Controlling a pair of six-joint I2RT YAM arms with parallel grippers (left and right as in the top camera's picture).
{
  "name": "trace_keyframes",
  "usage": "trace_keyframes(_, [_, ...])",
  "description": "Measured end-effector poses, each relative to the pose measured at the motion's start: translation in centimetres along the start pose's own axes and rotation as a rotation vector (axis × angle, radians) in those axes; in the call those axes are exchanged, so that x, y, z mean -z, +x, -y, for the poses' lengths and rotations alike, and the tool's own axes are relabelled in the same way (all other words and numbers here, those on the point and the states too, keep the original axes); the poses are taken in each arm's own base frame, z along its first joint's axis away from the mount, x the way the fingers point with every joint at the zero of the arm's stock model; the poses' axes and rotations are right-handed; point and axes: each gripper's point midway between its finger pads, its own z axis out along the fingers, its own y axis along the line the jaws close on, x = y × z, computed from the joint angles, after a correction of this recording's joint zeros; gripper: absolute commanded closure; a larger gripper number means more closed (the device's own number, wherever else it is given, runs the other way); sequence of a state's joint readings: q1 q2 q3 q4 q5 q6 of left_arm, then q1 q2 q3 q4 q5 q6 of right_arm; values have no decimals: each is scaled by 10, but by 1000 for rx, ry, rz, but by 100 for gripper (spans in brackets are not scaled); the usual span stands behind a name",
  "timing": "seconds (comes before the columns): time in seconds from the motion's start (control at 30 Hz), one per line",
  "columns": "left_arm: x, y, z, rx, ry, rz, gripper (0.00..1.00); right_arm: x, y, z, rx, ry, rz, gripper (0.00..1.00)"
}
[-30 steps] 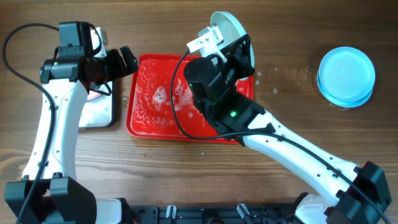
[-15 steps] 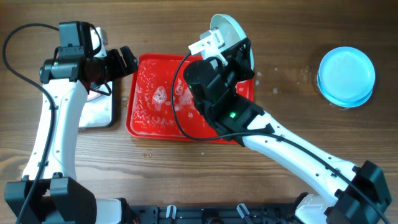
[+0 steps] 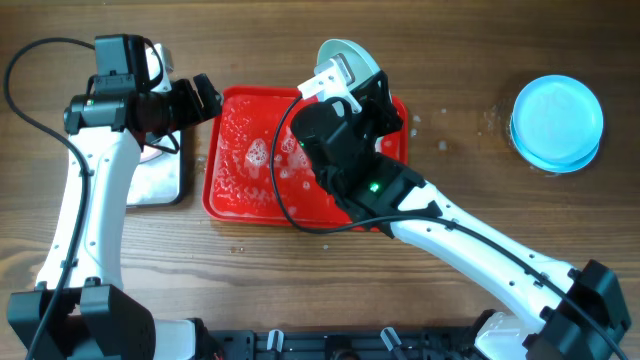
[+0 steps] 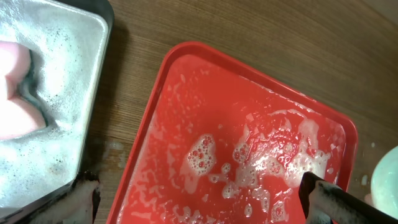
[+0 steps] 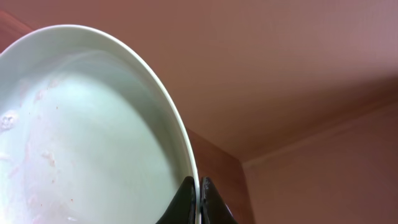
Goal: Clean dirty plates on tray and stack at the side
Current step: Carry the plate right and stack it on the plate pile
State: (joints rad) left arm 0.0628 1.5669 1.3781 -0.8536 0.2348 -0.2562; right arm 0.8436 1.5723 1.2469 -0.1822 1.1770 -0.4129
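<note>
The right claw (image 5: 199, 198) is clamped on the rim of a round pale light-blue plastic plate (image 5: 93, 137), holding it on edge above the far rim of the large red rectangular plastic tray (image 3: 232, 198). The left claw (image 3: 207, 96) gapes empty over the tray's left rim. The stacked blue plates (image 3: 557, 122) sit on the desk well right of the tray, so the right arm is probably the nearer.

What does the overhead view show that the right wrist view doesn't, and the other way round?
Only overhead: the sudsy red tray and the blue plates at the far right of the table. Only right wrist: faint smears on the face of the held plate, and the right pincer shut on its rim. Both: the held plate itself, tilted steeply.
</note>
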Motion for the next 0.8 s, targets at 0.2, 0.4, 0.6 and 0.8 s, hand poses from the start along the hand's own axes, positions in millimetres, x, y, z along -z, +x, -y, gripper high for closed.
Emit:
trace_keyframes(0.2, [0, 0, 0, 0, 0, 0, 0, 1, 11, -22, -7, -112, -16, 96])
trace_keyframes(0.4, [0, 0, 0, 0, 0, 0, 0, -14, 41, -46, -70, -295, -109, 96])
trace_keyframes(0.6, [0, 0, 0, 0, 0, 0, 0, -54, 94, -42, -226, -422, -307, 96])
trace_keyframes(0.8, [0, 0, 0, 0, 0, 0, 0, -62, 127, -54, -261, -410, -368, 96])
